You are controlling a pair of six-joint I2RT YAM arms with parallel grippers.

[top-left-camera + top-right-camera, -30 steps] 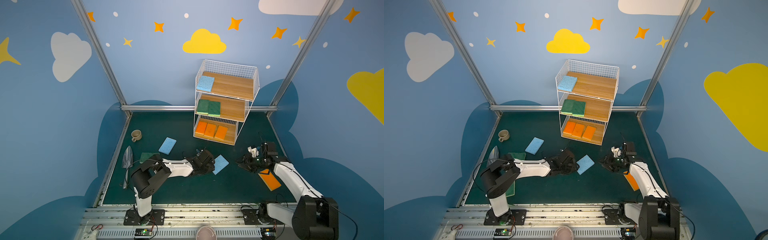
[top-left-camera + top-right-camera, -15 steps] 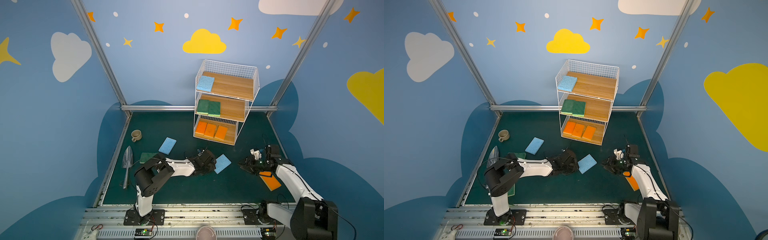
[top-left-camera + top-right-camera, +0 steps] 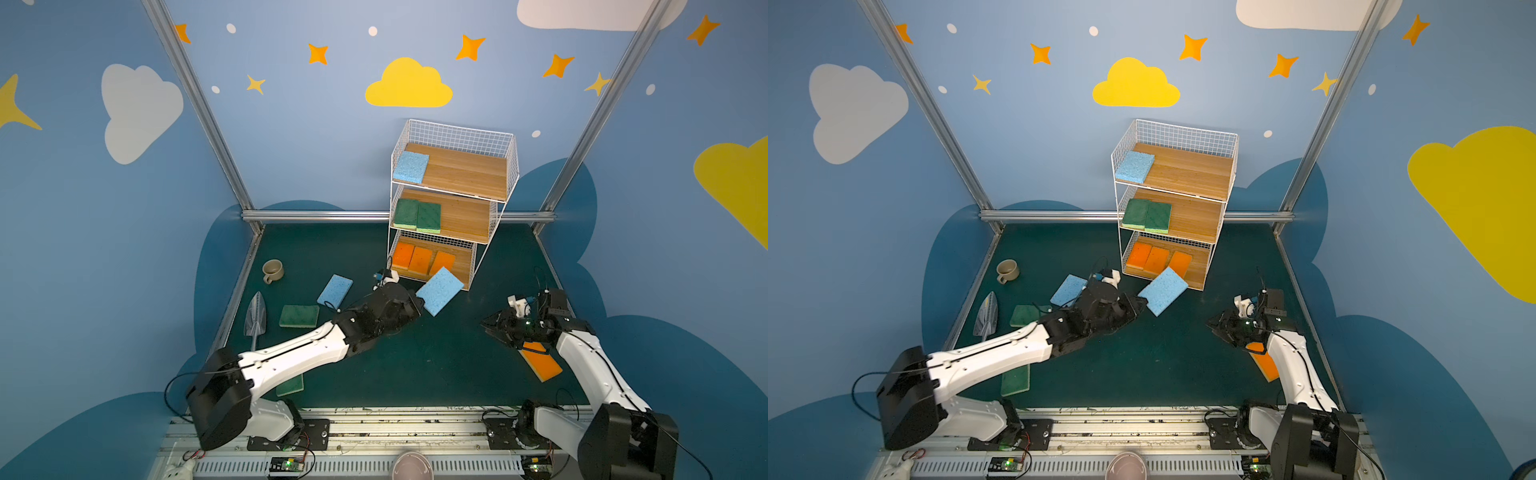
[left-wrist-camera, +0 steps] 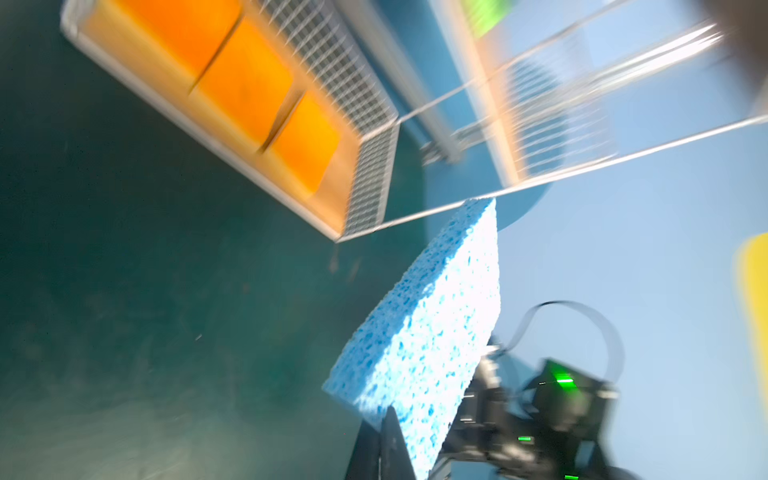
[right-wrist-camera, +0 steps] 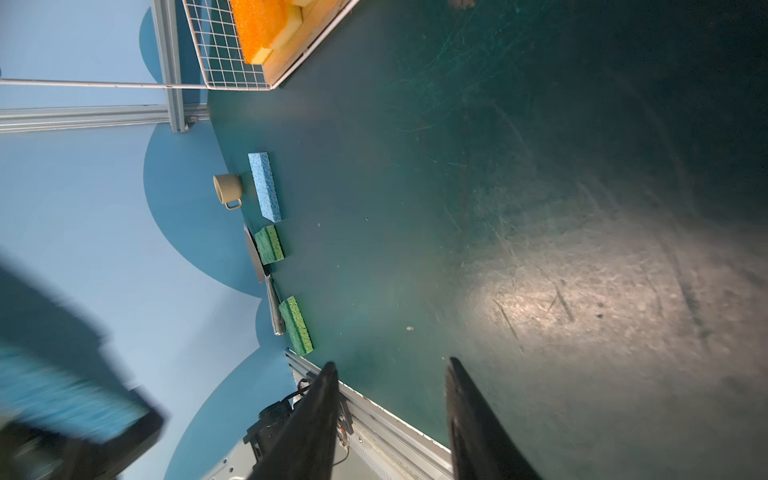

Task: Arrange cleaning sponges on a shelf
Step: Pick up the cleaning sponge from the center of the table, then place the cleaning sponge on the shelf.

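Left arm [image 3: 291, 357] reached low and forward from base, forearm near level, wrist rolled. Left claw [image 3: 417, 306] clamped on edge of light blue sponge [image 3: 440, 290], sponge carried tilted. Right arm [image 3: 582, 353] bent at elbow, wrist turned inward. Right claw [image 5: 390, 368] part open, jaws apart, nothing between them.

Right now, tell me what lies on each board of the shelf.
Top board: one blue sponge. Middle board: two green sponges. Bottom board: three orange sponges. Boards above cover the lower boards' rear; the held blue sponge covers part of the bottom front edge.
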